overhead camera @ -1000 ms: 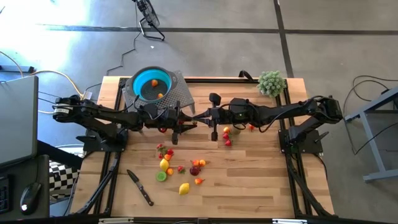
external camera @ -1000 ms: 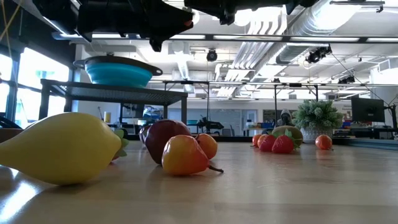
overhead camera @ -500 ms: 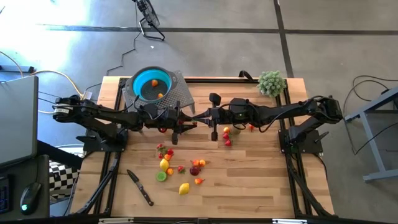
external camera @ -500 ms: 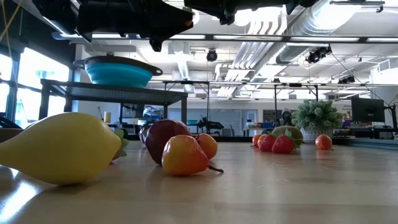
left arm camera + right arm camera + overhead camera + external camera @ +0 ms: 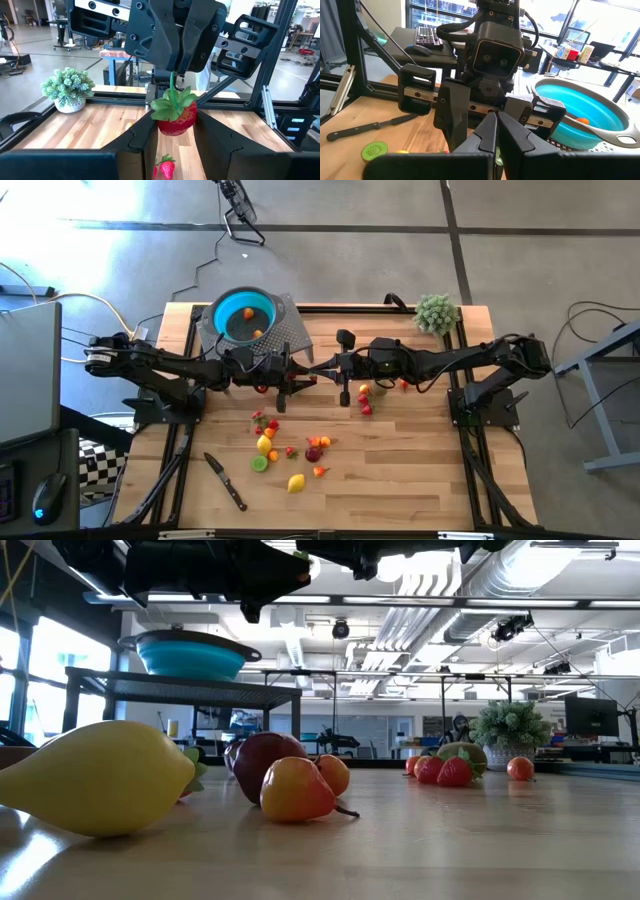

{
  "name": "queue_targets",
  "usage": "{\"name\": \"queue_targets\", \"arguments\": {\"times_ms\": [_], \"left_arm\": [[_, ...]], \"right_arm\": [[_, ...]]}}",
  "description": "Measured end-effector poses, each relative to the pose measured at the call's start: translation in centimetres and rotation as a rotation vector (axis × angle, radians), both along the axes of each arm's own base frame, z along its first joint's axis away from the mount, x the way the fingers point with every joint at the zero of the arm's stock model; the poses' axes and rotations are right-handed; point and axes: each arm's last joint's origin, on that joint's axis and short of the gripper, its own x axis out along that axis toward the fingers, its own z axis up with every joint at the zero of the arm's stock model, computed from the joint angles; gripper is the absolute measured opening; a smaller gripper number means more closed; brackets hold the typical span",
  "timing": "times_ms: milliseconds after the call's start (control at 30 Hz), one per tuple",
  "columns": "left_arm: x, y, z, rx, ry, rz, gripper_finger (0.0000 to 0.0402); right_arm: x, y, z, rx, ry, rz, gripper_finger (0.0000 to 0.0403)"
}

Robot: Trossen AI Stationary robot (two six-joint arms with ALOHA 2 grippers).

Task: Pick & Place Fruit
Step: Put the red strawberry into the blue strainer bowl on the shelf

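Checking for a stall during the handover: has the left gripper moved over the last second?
No. In the high view the left gripper sits in the same spot relative to the teal bowl, level with the right gripper at mid-table.

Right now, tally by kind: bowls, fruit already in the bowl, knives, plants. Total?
Teal bowl: 1
Orange fruit in the bowl: 2
Black-handled knife: 1
Plant ball: 1
Total: 5

No text, label, brand, number or sign can be read in any view.
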Motion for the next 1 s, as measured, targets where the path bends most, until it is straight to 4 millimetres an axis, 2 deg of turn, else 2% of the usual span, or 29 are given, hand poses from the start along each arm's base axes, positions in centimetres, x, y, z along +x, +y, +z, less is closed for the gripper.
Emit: {"name": "queue_targets", "arguments": {"times_ms": [167,467,1000], "left_arm": [[0.00,0.00,0.01,-0.004,-0.001,0.000,0.0118],[0.00,-0.01,0.03,-0.004,-0.003,-0.001,0.0172],[0.00,-0.07,0.02,-0.001,-0.002,-0.021,0.0175]], "right_arm": [[0.00,0.00,0.00,0.000,0.000,0.000,0.0003],[0.01,0.02,-0.03,0.000,0.002,0.004,0.0003],[0.00,0.18,-0.02,0.005,0.001,0.059,0.0003]]}}
